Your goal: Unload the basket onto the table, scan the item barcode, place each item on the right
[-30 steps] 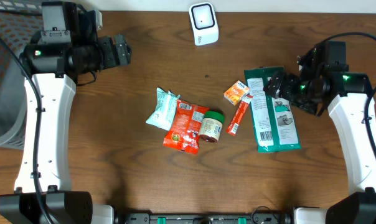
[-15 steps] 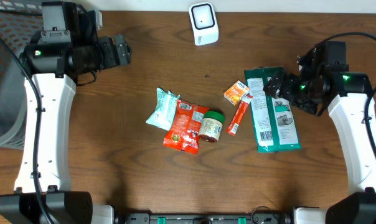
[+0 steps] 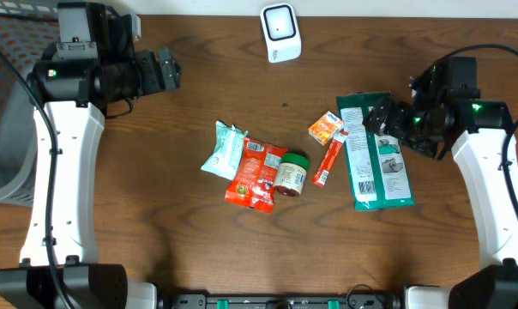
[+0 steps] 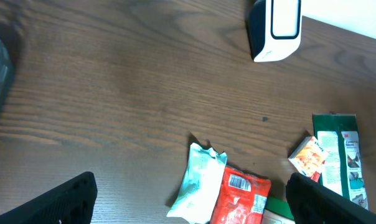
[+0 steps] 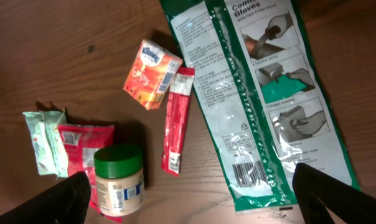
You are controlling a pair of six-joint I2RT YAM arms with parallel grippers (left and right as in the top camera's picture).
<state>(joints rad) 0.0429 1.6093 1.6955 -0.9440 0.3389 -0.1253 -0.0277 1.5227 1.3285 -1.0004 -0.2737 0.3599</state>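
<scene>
**Left gripper**: the jaws are spread wide and nothing is gripped. Open wood of the table is seen below and ahead of it. The white scanner stands beyond, close to the table's far edge. A tissue pack and a red pouch lie on the table well beneath it.

**Right gripper**: the jaws are likewise spread and empty, held over the upper end of the green gloves pack. The barcode is turned upward near the pack's lower edge. Toward the left arm's side, an orange packet, a red stick and a green-lidded jar are closely grouped, between the red pouch and the gloves pack.
</scene>
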